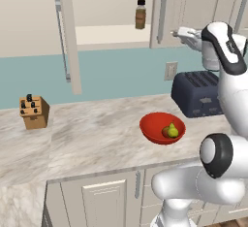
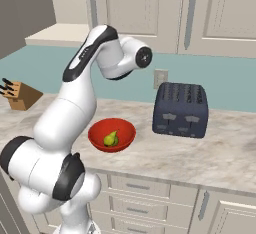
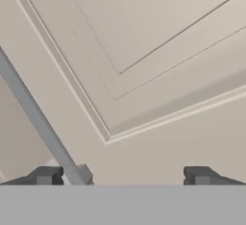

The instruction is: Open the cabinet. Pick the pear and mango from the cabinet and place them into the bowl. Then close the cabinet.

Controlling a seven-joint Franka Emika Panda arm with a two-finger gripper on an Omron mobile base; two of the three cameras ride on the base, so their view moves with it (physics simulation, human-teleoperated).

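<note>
Up against the right door of the cabinet [image 1: 193, 8], the gripper [image 3: 122, 175] sits with its jaws spread wide and nothing between them except the lower end of that door's long grey bar handle [image 3: 38, 118], which runs close beside one fingertip [image 3: 47, 175] and slants away across the hand view. That handle's long axis is vertical on the door, so the fingers straddle its bottom end rather than its middle. The cabinet's left door [image 1: 68, 32] stands swung out, baring the pale shelf [image 1: 111, 34] where a brown bottle [image 1: 140, 15] stands. Below the cabinet, on the counter [image 1: 97, 134], the red bowl [image 1: 162, 128] holds the pear [image 1: 173, 131] with the mango [image 1: 166, 132] touching it. With both fruits in the bowl, what looks left is shutting the cabinet, and the open door lies well to the left of the hand.
</note>
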